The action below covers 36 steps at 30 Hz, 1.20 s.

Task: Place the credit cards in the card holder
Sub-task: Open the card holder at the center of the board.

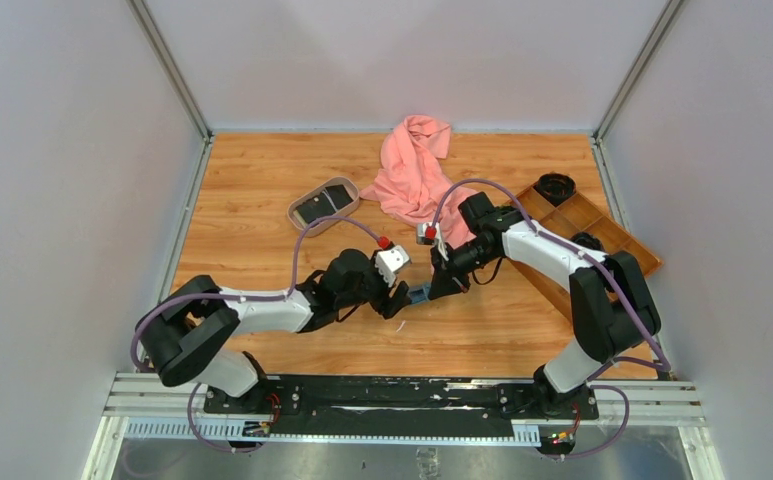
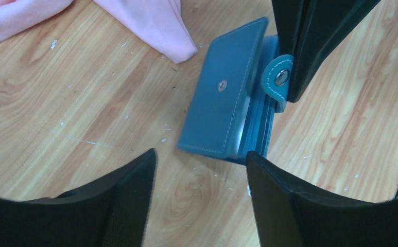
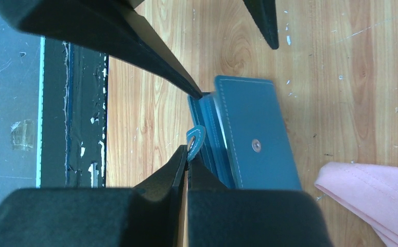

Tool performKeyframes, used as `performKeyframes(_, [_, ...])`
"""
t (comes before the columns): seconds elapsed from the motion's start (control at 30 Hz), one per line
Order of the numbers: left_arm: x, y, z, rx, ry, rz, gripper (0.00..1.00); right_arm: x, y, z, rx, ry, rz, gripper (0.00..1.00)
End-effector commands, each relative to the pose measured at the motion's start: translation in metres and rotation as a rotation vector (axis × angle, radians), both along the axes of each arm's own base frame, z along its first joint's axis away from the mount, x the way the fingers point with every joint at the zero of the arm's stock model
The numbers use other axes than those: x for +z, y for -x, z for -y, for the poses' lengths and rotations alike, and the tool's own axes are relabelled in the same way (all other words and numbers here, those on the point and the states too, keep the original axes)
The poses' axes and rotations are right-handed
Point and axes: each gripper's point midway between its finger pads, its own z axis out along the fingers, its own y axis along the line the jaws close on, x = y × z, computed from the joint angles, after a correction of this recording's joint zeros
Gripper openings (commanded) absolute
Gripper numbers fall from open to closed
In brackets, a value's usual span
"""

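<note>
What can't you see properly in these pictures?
- Credit cards: top view, too small to count.
- Card holder pockets: both wrist views, its cover hides them.
- Clasp tab: right wrist view, the right claw hides whether it's pinched.
- Wooden tray: top view, right arm covers part.

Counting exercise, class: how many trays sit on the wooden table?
2. The oval beige tray lies left of the pink cloth; the brown wooden compartment tray lies at the right edge. The cloth could hide another.
</note>
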Motion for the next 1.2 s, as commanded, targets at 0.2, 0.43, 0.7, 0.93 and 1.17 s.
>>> performKeyframes(0.2, [-0.007, -0.017, 0.012, 0.034, -0.007, -0.017, 0.33, 0.007, 0.004, -0.002, 0.033, -0.008, 0.022, 0.00])
performKeyframes(0.43, [0.011, -0.011, 0.015, 0.017, 0.120, 0.032, 0.46, 0.007, 0.003, 0.000, 0.037, 0.001, 0.044, 0.00])
performKeyframes(0.7, [0.011, -0.007, 0.025, -0.070, 0.168, 0.113, 0.45, 0.009, 0.005, 0.000, 0.048, -0.006, 0.048, 0.00])
performKeyframes(0.93, [0.016, -0.008, 0.033, -0.103, 0.239, 0.192, 0.30, 0.008, 0.006, 0.001, 0.053, -0.004, 0.049, 0.00])
performKeyframes(1.17, [0.011, -0.004, 0.026, -0.073, 0.249, 0.152, 0.00, 0.004, 0.003, 0.009, 0.073, 0.029, 0.119, 0.00])
